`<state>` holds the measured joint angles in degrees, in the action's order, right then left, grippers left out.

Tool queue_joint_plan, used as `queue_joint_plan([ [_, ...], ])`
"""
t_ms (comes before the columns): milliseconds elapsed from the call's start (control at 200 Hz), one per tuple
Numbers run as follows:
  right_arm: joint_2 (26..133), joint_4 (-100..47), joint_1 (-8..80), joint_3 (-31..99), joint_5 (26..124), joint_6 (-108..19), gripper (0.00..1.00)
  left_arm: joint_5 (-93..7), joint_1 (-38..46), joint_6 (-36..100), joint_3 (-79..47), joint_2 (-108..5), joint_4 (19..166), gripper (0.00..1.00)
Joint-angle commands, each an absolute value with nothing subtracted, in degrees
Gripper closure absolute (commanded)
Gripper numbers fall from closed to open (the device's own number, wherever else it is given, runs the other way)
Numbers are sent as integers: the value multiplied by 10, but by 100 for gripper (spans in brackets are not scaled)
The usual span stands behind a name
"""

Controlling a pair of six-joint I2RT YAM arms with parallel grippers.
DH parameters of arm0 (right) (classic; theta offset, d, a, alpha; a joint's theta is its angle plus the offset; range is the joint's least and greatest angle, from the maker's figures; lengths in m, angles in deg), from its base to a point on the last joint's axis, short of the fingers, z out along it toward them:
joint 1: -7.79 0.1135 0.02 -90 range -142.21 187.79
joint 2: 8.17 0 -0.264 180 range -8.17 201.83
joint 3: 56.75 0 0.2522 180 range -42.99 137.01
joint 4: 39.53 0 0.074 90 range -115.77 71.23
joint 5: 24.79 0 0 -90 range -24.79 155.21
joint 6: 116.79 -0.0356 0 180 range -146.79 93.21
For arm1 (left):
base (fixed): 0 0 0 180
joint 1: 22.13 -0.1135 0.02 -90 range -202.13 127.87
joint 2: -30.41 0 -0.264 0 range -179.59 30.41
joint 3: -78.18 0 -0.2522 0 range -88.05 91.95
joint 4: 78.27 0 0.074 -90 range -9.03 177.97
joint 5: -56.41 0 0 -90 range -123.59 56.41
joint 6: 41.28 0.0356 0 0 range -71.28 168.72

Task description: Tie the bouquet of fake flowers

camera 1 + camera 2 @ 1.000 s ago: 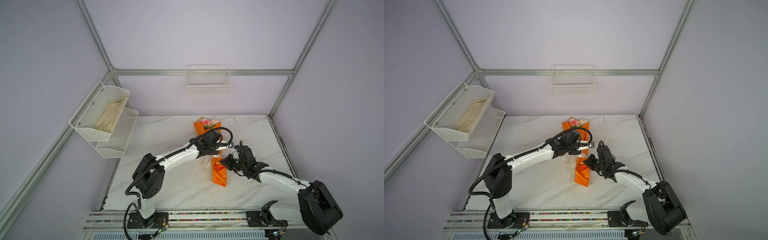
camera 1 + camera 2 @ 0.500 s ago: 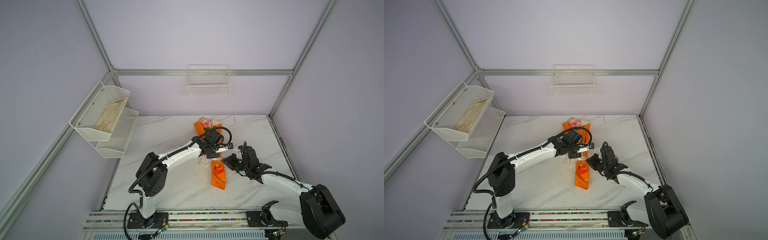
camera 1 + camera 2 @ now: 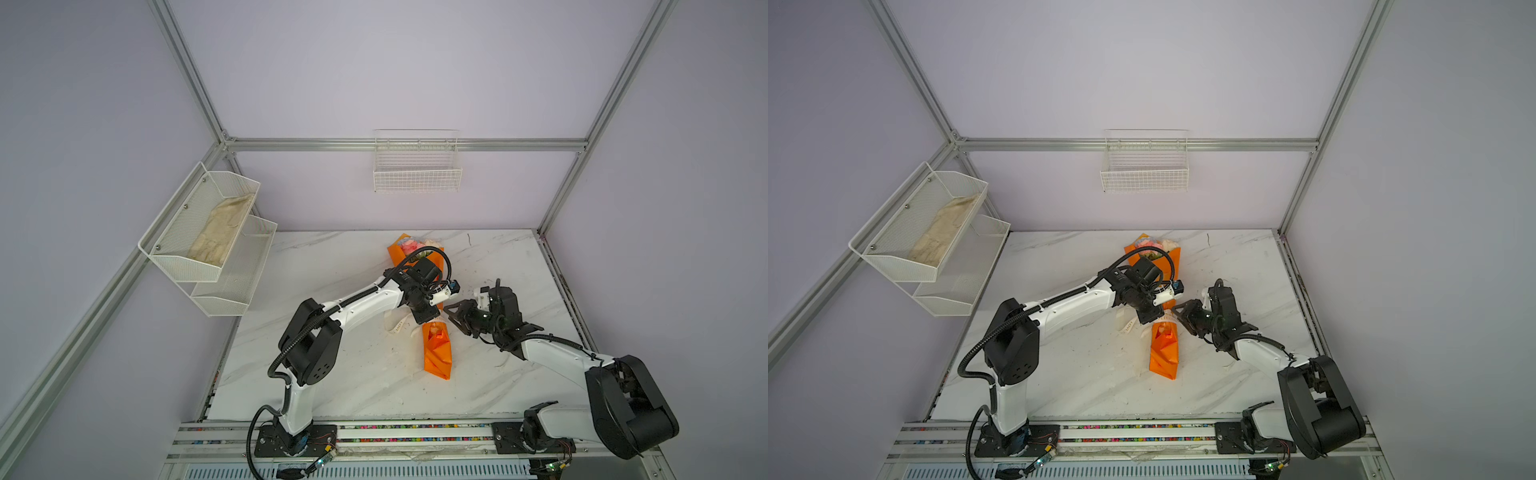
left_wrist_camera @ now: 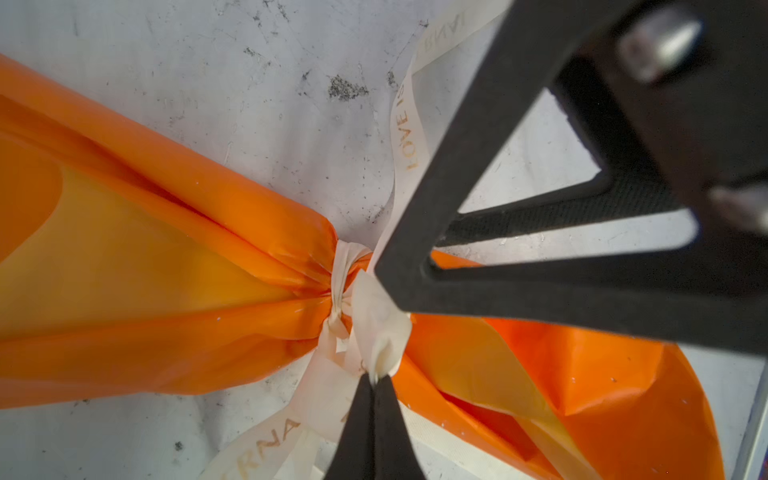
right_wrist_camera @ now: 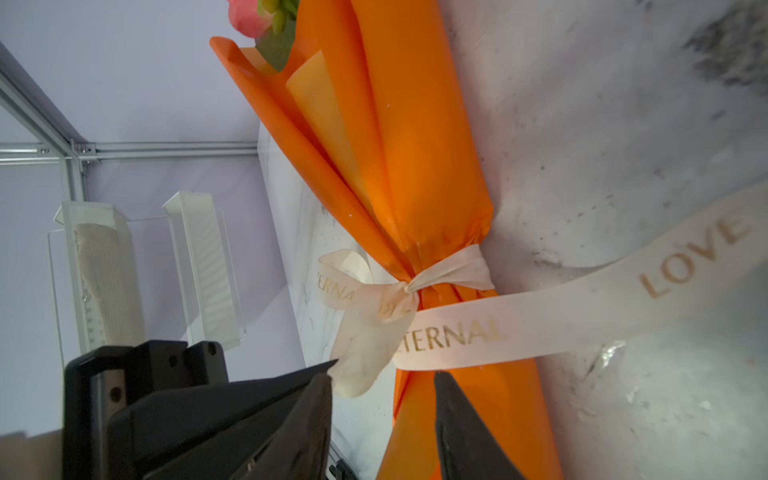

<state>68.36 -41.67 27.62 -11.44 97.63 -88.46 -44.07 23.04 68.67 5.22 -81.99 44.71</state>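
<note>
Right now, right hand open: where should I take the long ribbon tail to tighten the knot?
Probably the flat ETERNAL stretch of the ribbon tail, where it crosses the bouquet beside the knot. Bring the right hand down across its width: the band lies flat there, while the left hand pinches the short end.

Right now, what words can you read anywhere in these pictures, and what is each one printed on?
"LOVE IS": gold letters on the cream ribbon, left wrist view.
"LOVE": same ribbon's tail, right wrist view.
"TERNAL", first letter half hidden: that tail, across the bouquet of fake flowers.
"TERNA": the ribbon's loop.
Ribbon lettering in both top views: too small to read.
</note>
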Motion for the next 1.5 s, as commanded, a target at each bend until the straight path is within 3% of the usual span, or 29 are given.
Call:
queue_joint_plan([
  [0,698,-451,283,-98,1002,-911,52,-480,230,662,107,-807,439,100],
  [300,750,-560,305,-119,1018,-976,49,-484,230,665,106,-804,436,100],
  [385,757,-552,306,-117,1021,-971,60,-484,230,663,106,-806,435,100],
  [530,751,-525,306,-124,1008,-954,89,-481,229,662,103,-803,433,99],
  [600,743,-499,306,-124,999,-939,94,-477,229,662,103,-797,430,96],
  [670,734,-485,306,-127,995,-925,97,-481,224,657,101,-789,431,83],
  [825,720,-462,306,-130,999,-911,99,-548,189,623,85,-766,476,65],
  [1155,713,-467,306,-135,1004,-910,98,-575,172,655,128,-833,496,68],
  [1495,710,-471,306,-145,998,-913,97,-602,176,708,202,-904,378,69],
])
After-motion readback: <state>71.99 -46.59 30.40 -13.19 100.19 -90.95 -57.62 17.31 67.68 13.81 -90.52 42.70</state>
